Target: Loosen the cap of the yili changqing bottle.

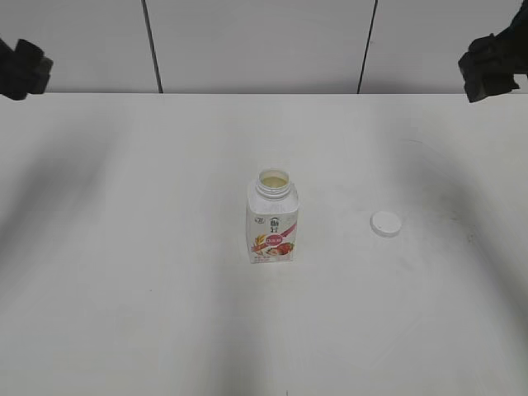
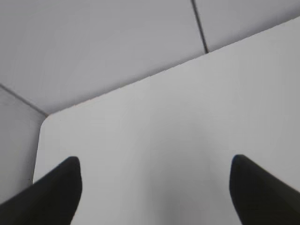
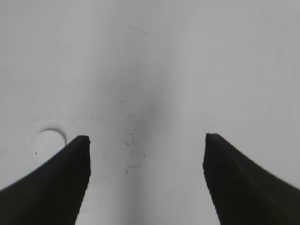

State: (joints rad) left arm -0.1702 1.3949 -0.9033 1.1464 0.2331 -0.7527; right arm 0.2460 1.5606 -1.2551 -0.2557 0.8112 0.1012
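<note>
The yili changqing bottle (image 1: pixel 271 219), white with a pink-red label, stands upright at the middle of the white table (image 1: pixel 124 272). Its wide neck is open, with pale liquid showing inside. The white cap (image 1: pixel 385 223) lies flat on the table to the bottle's right, apart from it; it also shows in the right wrist view (image 3: pixel 49 141), beside the left finger. My left gripper (image 2: pixel 154 164) is open and empty over the table's far left corner. My right gripper (image 3: pixel 146 138) is open and empty above bare table. Both arms sit high at the back, the left (image 1: pixel 23 68) and the right (image 1: pixel 493 59).
A grey panelled wall (image 1: pixel 264 41) runs behind the table's far edge. The table's far left corner and edge show in the left wrist view (image 2: pixel 44 122). Small dark specks mark the table between my right fingers (image 3: pixel 133 166).
</note>
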